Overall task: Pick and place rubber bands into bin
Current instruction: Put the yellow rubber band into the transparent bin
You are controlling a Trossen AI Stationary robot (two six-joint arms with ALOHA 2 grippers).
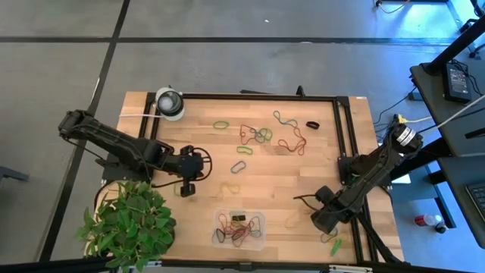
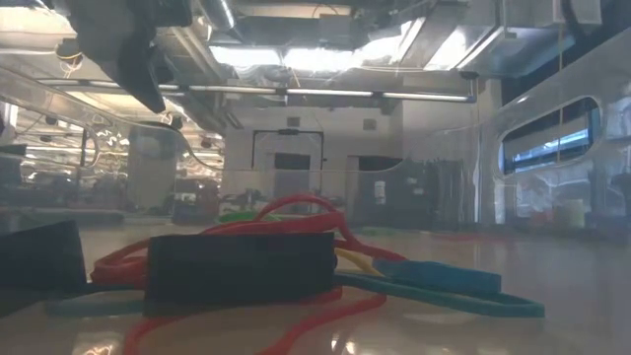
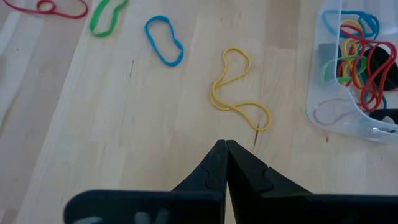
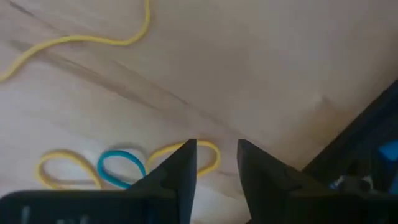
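So the bin (image 1: 239, 227) sits at the near-middle edge of the bench (image 1: 265, 171), already holding a tangle of red, yellow, green and black bands. Plenty of rubber bands (image 1: 261, 135) are still loose, mostly in a scatter toward the far middle of the bench, plus a few strays closer in.

The right gripper (image 4: 216, 163) is down low at the near right corner, with its jaws spread a little and nothing between them. In the right wrist view, a small yellow band (image 4: 208, 155) lies right at the tip of one jaw, with a blue loop (image 4: 121, 165) and another yellow loop (image 4: 62, 168) just beside it, and a long yellow band (image 4: 81, 38) curling farther ahead. That small yellow one looks like the obvious grab. It sits a touch off to one side of the gap rather than centred in it, so I'd guess the jaws need a small sideways nudge before closing.

The left gripper (image 3: 225, 163) waits on the left side of the bench with its jaws pressed together and empty. A wavy yellow band (image 3: 239, 90) lies straight ahead of it, long axis running roughly away from the jaws, with the bin just off to the side. For that band the left arm is clearly the nearer one.
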